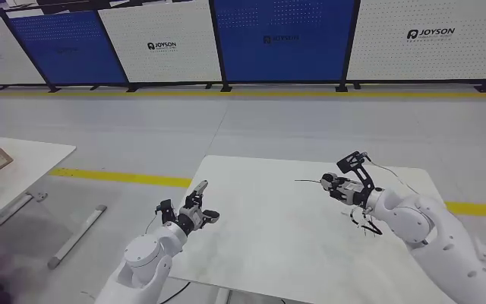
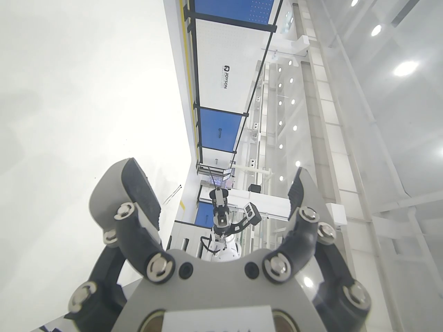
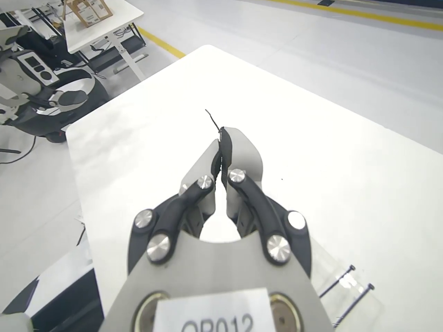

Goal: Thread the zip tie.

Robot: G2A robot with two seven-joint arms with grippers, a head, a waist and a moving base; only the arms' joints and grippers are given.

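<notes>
A thin black zip tie (image 3: pixel 211 119) sticks out past the tips of my right gripper (image 3: pixel 221 139), which is shut on it above the white table (image 3: pixel 311 160). In the top view this gripper (image 1: pixel 328 182) hangs over the table's right part, with the zip tie (image 1: pixel 307 181) pointing left. My left gripper (image 1: pixel 205 204) is at the table's left edge, open and holding nothing. In the left wrist view its fingers (image 2: pixel 138 188) stand wide apart, and the right gripper (image 2: pixel 218 205) shows far off between them with the zip tie (image 2: pixel 211 174).
Spare black zip ties (image 3: pixel 346 278) lie in a clear bag on the table beside the right arm, also the spare ties (image 1: pixel 364 224). A second white table (image 3: pixel 114 25) carrying a cardboard box (image 3: pixel 88 8) stands off to the left, with another robot (image 3: pixel 20 81) near it.
</notes>
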